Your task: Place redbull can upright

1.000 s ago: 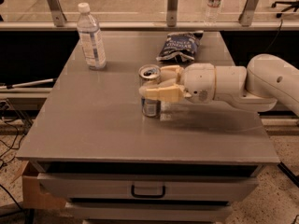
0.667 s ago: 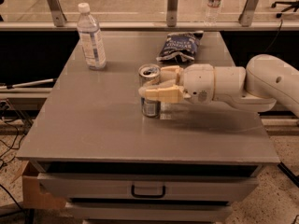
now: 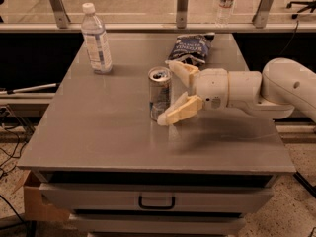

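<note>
Since approx. 1 s ago, gripper point(image 3: 170, 94) has let go: you see its fingers spread wider now, one behind the redbull can point(image 3: 159, 93) & one in front, no longer clamped on it. Can itself hasn't shifted.

Nearest you: drawer front w/ dark handle point(image 3: 156, 201) under the grey surface point(image 3: 98, 132). Mid-surface, can stands upright, pull-tab top facing up. Front fingertip point(image 3: 165, 119) sits right by the can's base; can't tell if it touches. White arm point(image 3: 276, 88) comes in from the right, roughly level w/ can.

Further back: dark chips bag point(image 3: 191, 48) lies flat just behind the gripper. Water bottle point(image 3: 97, 38) w/ white cap stands upright at the far-left, well apart from can. At the rail, a 2nd bottle point(image 3: 226, 4) is on the ledge.
</note>
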Robot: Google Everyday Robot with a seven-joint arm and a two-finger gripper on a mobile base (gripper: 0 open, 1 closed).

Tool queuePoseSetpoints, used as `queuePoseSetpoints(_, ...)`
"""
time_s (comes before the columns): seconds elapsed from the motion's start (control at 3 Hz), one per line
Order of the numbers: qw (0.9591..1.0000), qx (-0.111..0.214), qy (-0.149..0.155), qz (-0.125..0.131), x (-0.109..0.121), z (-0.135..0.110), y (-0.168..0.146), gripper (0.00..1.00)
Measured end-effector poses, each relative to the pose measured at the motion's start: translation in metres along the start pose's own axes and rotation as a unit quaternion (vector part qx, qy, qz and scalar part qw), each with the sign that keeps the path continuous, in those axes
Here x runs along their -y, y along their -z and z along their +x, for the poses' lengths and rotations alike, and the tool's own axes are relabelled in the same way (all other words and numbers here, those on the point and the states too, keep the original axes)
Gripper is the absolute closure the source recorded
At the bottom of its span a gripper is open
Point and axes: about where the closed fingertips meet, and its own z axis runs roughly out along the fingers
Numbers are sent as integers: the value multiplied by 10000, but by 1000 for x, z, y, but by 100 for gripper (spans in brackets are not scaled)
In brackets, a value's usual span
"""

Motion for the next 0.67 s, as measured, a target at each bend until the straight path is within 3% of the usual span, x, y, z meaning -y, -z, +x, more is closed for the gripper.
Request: queuePoseSetpoints(0.67, 9973, -712, -33, 183, -2, 24, 30, 0)
